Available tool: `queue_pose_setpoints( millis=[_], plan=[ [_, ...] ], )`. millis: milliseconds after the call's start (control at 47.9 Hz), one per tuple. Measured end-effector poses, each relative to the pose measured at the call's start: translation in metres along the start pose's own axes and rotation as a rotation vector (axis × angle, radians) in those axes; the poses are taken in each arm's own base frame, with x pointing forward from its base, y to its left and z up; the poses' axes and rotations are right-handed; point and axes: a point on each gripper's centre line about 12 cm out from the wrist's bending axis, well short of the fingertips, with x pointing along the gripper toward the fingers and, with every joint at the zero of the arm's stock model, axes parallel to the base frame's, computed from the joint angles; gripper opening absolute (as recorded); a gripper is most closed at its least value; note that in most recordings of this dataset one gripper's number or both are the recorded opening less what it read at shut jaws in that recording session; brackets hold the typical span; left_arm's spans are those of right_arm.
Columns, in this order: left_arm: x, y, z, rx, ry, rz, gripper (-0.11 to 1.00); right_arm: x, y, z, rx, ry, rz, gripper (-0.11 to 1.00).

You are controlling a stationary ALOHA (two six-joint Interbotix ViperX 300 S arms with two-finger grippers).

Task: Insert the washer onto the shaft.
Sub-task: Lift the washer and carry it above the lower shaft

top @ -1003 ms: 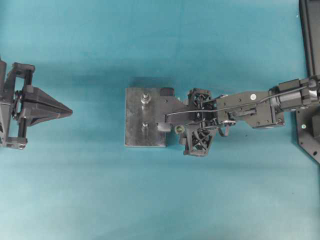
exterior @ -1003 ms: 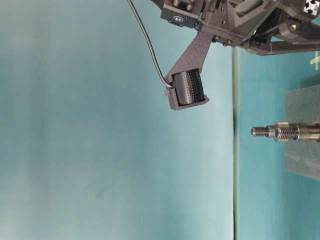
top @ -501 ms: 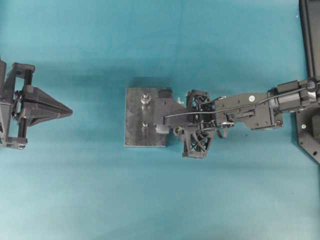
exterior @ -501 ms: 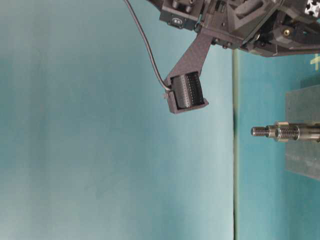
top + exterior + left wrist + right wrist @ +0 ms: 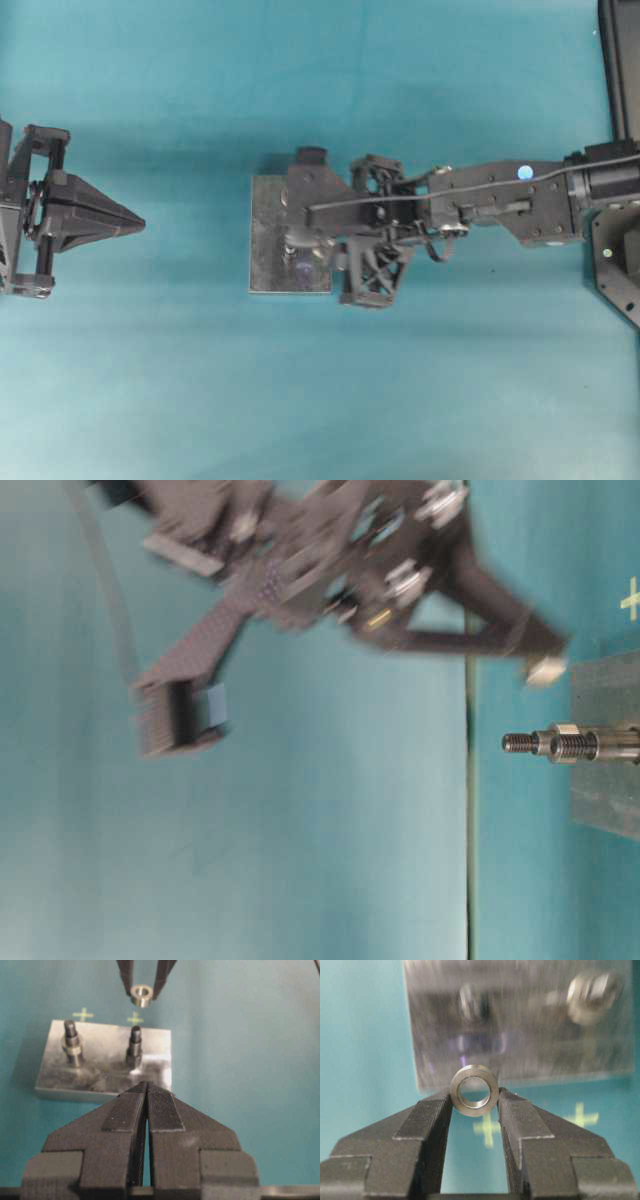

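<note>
The right gripper (image 5: 475,1110) has the washer (image 5: 474,1090) pinched between its two fingers (image 5: 427,1125), which press on either side of the ring's outer wall — the ring is held roughly flat at the very fingertips, its bore facing the right wrist camera. Seen from the left wrist camera, the same washer (image 5: 141,995) hangs in the air between the dark fingertips, above the teal counter (image 5: 240,1060) and just beyond the far edge of the metal base plate (image 5: 105,1077), close to a yellow cross mark (image 5: 135,1019).

Two threaded shafts stand upright on the plate. The one nearer the washer (image 5: 134,1045) is bare on its upper part; the other shaft (image 5: 72,1045) already carries a ring or nut around its middle (which of the two I cannot tell). In the right wrist view the plate (image 5: 520,1025) lies blurred behind the washer.

From overhead, the right arm (image 5: 480,200) reaches in from the right, and its gripper (image 5: 305,240) sits over the plate (image 5: 268,250), covering part of it. In the table-level view the arm is motion-blurred, with the pale washer (image 5: 545,670) near the plate's edge and a shaft (image 5: 560,744) beside it.

The left gripper (image 5: 135,224) rests well apart at the left of the counter (image 5: 300,400) — its fingers (image 5: 162,1112) are pressed together with nothing between them, pointing toward the plate.
</note>
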Motion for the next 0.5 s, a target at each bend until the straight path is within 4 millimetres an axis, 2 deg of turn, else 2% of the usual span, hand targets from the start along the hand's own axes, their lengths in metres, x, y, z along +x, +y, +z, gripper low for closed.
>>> queue_pose_setpoints(
  millis=[188,501],
  plan=[
    [0.0,0.0,0.001,0.001,-0.002,0.001,0.0,0.01,0.002,0.016,0.0,-0.009,0.001,0.32],
    [0.0,0.0,0.001,0.002,-0.002,0.0,0.0,0.026,-0.002,0.019,0.009,0.015,-0.007,0.32]
  ],
)
